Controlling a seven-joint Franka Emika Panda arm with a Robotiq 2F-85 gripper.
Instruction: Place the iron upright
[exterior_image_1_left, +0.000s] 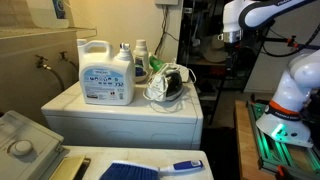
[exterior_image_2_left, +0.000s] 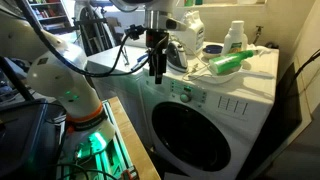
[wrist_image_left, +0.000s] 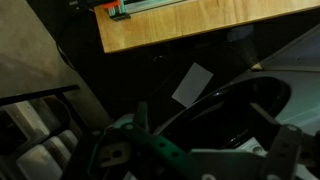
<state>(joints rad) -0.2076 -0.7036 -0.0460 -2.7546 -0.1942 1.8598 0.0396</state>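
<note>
The iron lies on the white washing machine, just beside the big detergent jug, on the side of the jug where the arm stands. It sits low rather than on its heel, its long axis roughly along the machine's top, with pale cord bunched against it; which end is the nose I cannot tell at this size. In an exterior view the dark body of the iron shows near the machine's front edge, and the end effector hangs fingers-down in front of it. From the other side the end effector appears well apart from the jug, out past the machine's end. A green bottle lying on its side shows clearly only in that same exterior view. The wrist view shows neither iron nor jug, but a wooden board, dark ground and the washing machine's front with its round dark door. There the end effector has its fingers spread wide and grips nothing.
</note>
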